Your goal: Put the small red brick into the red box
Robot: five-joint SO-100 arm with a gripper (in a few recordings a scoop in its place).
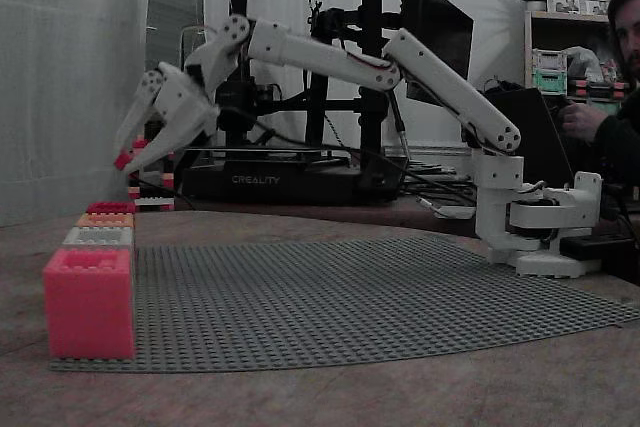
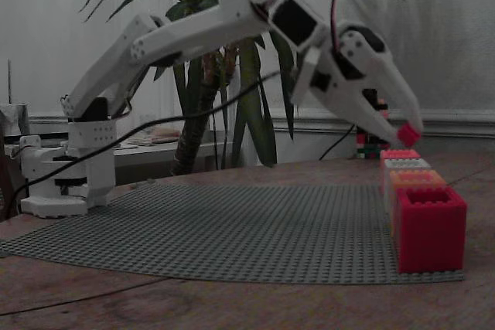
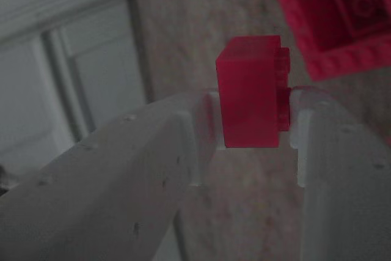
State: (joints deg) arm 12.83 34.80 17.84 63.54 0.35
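Note:
The small red brick (image 3: 252, 93) is pinched between the two white fingertips of my gripper (image 3: 253, 120), which is shut on it. In both fixed views the gripper (image 1: 126, 159) (image 2: 407, 135) hangs in the air above the row of boxes, clear of them. The red box (image 2: 429, 226) is the nearest of that row in one fixed view and the farthest, the red box (image 1: 110, 208), in the other. In the wrist view a corner of a red box (image 3: 342, 22) with a studded rim and open top lies at the upper right, beyond the brick.
The boxes stand along one edge of a grey studded baseplate (image 1: 360, 297): pink-coral box (image 1: 88, 302), grey box (image 1: 98, 237), orange box (image 1: 104, 220). A 3D printer (image 1: 300, 172) stands behind the table, a potted plant (image 2: 232, 75) behind the arm, and a person (image 1: 615, 97) sits at the right.

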